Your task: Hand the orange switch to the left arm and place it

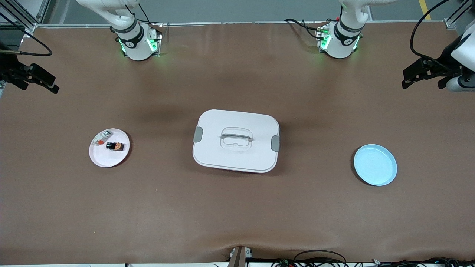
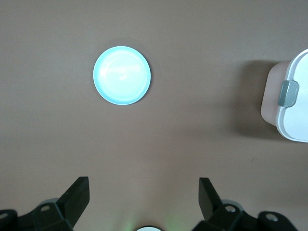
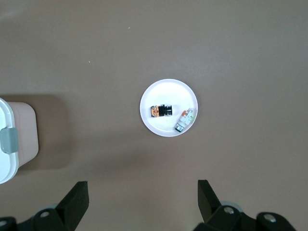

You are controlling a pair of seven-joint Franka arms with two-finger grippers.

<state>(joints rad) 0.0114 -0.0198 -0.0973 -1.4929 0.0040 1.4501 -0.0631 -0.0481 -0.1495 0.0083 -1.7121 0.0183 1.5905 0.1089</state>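
The orange switch [image 1: 115, 146] is a tiny black block with an orange middle. It lies on a small white plate [image 1: 107, 161] toward the right arm's end of the table. It also shows in the right wrist view [image 3: 161, 110] on that plate [image 3: 166, 91]. The white lidded box [image 1: 236, 140] stands at the table's middle, and its edge shows in both wrist views [image 2: 293, 103] [image 3: 7, 144]. My right gripper [image 1: 52, 84] [image 3: 142, 185] is open and empty, high up at the right arm's end of the table. My left gripper [image 1: 405, 78] [image 2: 144, 185] is open and empty, high up at the left arm's end.
A white-grey piece with a red-orange tab [image 1: 100, 138] [image 3: 185, 120] lies on the white plate beside the switch. An empty light blue plate [image 1: 375, 165] [image 2: 121, 75] sits toward the left arm's end. Cables lie along the table's front edge [image 1: 319, 259].
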